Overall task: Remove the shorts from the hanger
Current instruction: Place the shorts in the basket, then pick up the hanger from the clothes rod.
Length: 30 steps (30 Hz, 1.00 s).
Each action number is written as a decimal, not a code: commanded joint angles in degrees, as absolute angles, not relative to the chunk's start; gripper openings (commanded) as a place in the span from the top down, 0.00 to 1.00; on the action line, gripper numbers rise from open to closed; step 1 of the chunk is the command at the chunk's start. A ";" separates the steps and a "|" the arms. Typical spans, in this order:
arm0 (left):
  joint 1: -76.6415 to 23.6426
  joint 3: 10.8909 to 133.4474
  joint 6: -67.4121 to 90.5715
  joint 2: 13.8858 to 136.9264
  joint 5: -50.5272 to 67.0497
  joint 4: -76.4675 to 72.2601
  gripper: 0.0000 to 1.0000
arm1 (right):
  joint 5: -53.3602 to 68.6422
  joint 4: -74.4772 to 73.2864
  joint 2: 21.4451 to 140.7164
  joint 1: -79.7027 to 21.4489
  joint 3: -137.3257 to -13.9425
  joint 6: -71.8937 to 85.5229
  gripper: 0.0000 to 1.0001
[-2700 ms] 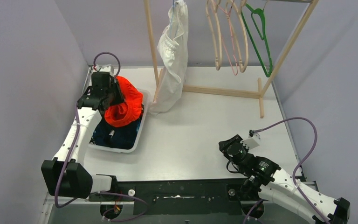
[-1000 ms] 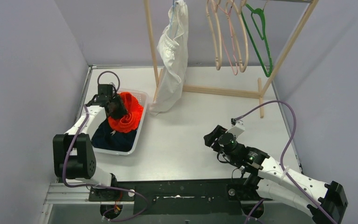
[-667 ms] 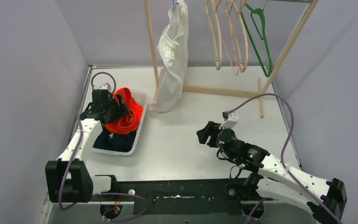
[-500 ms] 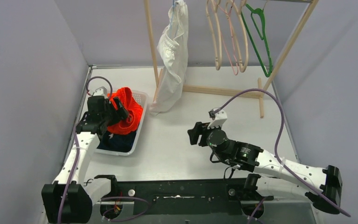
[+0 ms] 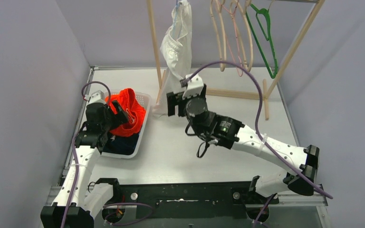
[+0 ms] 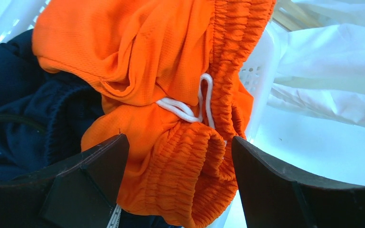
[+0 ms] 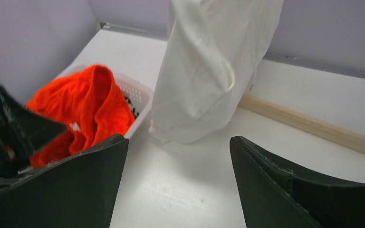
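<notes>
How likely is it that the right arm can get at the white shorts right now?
Probably yes. The right pincer is open and aimed at the white shorts, which hang low from the rack just ahead of it. Only bare table lies between them.

Table (image 5: 190,156): white, flat top.
Left side: a white plastic basket (image 5: 123,154) is set on it.
Rear: a wooden rack foot (image 5: 237,93) is laid across it.
Beside basket: surface is touched by the white shorts (image 5: 177,45).
</notes>
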<state>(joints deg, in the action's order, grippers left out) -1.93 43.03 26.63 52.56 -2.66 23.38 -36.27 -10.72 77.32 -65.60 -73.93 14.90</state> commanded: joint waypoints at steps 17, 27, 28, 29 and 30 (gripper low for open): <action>-1.87 44.88 27.29 48.97 -9.95 22.34 0.20 | -25.09 -16.55 100.22 -48.70 -115.06 20.15 0.19; -1.93 44.27 27.42 48.41 -8.38 21.60 0.20 | -16.08 -21.53 110.74 -43.45 -129.38 22.31 0.20; -1.93 44.29 27.42 48.35 -8.19 21.48 0.20 | -14.97 -21.58 111.36 -43.16 -129.95 22.50 0.22; -1.93 44.19 27.37 48.34 -8.02 21.37 0.20 | -15.30 -21.95 111.87 -43.08 -130.66 22.40 0.23; -1.93 44.21 27.42 48.30 -7.99 21.40 0.20 | -15.92 -22.24 112.29 -43.08 -131.24 21.88 0.26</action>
<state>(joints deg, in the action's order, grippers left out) -1.93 43.03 27.44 49.45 -8.91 23.88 -17.65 -21.98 111.94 -43.48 -126.63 22.02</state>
